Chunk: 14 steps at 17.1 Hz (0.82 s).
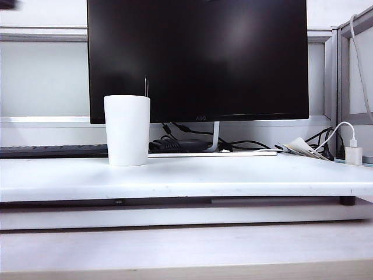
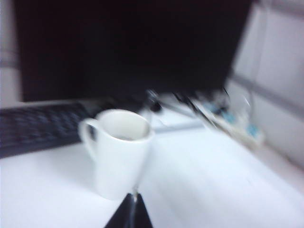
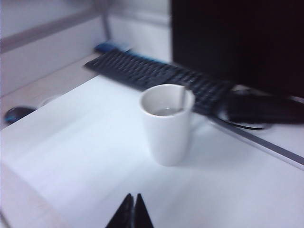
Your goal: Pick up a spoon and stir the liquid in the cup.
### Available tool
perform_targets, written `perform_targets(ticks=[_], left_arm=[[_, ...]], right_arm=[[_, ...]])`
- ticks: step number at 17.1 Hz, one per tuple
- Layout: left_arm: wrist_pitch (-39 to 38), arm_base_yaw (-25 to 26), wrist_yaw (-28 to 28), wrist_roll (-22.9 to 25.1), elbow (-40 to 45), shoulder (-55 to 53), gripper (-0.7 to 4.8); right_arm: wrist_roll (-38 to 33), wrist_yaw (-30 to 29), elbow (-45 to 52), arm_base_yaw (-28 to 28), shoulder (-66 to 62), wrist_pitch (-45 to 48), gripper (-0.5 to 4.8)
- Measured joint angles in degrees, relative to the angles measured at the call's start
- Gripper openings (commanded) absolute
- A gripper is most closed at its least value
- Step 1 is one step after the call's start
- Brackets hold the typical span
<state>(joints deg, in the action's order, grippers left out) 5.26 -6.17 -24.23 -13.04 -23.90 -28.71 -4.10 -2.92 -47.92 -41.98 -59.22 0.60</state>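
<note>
2 grippers hang above the white table [image 1: 233,175], well back from the cup [image 1: 127,130], and neither shows in the exterior view. The right gripper [image 3: 132,202] has its dark fingertips pressed together on nothing; the left gripper [image 2: 133,202] looks likewise pinched to a point, though that view is blurred. The cup stands near the monitor [image 1: 198,58] with the spoon [image 1: 146,86] already leaning inside, its thin handle poking above the rim (some liquid shows at the bottom in the right wrist view). To take the spoon cleanly, 1 gripper should part its fingers, descend over the handle tip and pinch it without nudging the cup.
</note>
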Motion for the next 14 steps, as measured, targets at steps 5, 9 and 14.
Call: perform_targets(ticks=[5, 9, 14], left_arm=[[-3.39, -0.04, 6.16, -0.98, 9.31, 18.97, -0.05], [-10.60, -0.04, 6.27, -0.96, 10.01, 27.08, -0.05], [-11.13, -0.04, 6.27, -0.96, 10.03, 27.54, -0.05]], right_arm=[[-0.22, 3.82, 6.75, -3.08, 6.82, 0.39, -0.05], [-0.22, 4.09, 6.88, -3.08, 6.40, -7.08, -0.05], [-0.22, 4.24, 6.88, -3.10, 6.40, -8.74, -0.05]])
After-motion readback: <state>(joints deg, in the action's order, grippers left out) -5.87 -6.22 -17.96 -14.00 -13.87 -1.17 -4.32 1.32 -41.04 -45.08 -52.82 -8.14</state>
